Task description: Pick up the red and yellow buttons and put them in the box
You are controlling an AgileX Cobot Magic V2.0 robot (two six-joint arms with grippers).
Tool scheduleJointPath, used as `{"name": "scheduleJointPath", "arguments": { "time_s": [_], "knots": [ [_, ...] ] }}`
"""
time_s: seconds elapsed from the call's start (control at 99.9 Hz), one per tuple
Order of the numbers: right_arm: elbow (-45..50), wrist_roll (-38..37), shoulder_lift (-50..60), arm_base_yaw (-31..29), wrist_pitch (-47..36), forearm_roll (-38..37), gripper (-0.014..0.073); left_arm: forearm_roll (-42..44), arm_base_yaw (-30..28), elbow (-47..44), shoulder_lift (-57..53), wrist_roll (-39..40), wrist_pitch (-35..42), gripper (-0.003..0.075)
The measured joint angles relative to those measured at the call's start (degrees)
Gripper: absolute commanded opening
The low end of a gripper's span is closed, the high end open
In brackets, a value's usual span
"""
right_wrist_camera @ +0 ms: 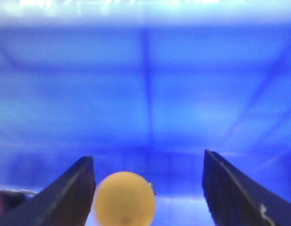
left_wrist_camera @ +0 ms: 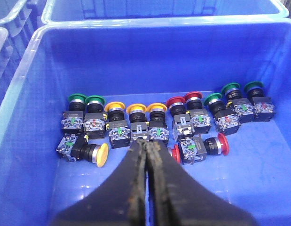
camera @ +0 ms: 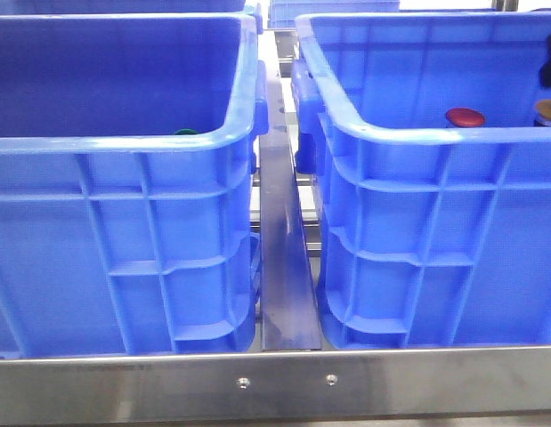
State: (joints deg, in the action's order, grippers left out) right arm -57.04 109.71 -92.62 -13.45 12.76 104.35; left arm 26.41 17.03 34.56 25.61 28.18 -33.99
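Front view gives you 2 big blue crates side by side: the left crate (camera: 124,222) and the right crate (camera: 435,231), with a narrow steel channel (camera: 284,267) between them and a steel rail along the near edge. Inside the right crate a red button (camera: 465,116) shows just over the rim, and a yellow-orange one (camera: 548,111) sits at the far right beside it.

Your right gripper (right_wrist_camera: 147,188) is low in that crate with its jaws spread wide, nothing held; the yellow button (right_wrist_camera: 124,197) lies between them, close against one finger. I judge this is either the release of that button or the approach to it; you cannot tell which from here. If released, lift straight up, since the crate wall stands close ahead.

Your left gripper (left_wrist_camera: 147,155) hangs clenched and empty over the stock in the left crate: green, yellow and red buttons in a row (left_wrist_camera: 150,115). Open before descending. The buttons sit tightly packed, but bare floor lies nearer the gripper, and 1 yellow button (left_wrist_camera: 89,151) on its side stands freer.
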Motion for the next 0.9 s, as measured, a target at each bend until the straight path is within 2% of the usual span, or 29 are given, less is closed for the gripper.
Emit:
{"name": "scheduleJointPath", "arguments": {
  "time_s": [0.25, 0.581, 0.901],
  "knots": [
    [4.3, -2.0, 10.3, 0.5, 1.9, 0.0, 0.051, 0.0, 0.0, 0.0, 0.0, 0.0, 0.0, -0.002],
    [16.0, -2.9, 27.7, 5.2, 2.1, 0.0, 0.0509, 0.0, 0.0, 0.0, 0.0, 0.0, 0.0, -0.002],
    [26.2, -5.4, 46.6, 5.7, 0.6, -0.1, 0.0509, 0.0, 0.0, 0.0, 0.0, 0.0, 0.0, -0.002]
  ]
}}
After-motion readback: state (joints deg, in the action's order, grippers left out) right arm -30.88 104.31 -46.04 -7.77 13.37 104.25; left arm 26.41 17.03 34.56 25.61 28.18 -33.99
